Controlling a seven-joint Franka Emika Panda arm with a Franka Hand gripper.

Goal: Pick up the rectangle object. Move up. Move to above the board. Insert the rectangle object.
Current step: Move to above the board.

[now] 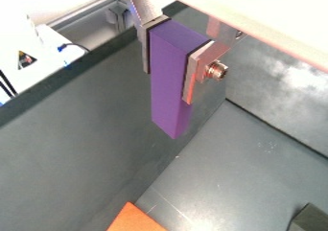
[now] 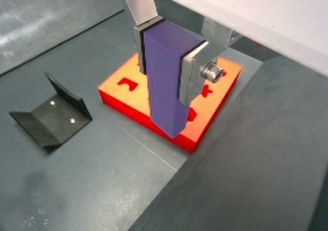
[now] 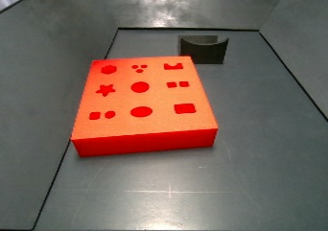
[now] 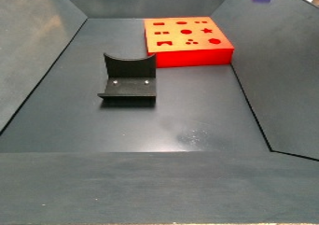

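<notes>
Gripper point(image 2: 170, 45) gripping rectangle object point(image 2: 166, 80), board point(image 2: 193, 128) below

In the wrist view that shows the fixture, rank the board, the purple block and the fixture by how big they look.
1. Rectangle object, held in the gripper, though it is nearest the camera.
2. Board, partly hidden behind it, so these two are unsure.
3. Fixture.

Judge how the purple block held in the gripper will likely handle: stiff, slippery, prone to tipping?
The rectangle object looks rigid: straight edges, no bend between the fingers of the gripper, which holds it above the floor. Its matte faces probably resist slipping. Tall and slim, it would likely tip if stood on end.
</notes>
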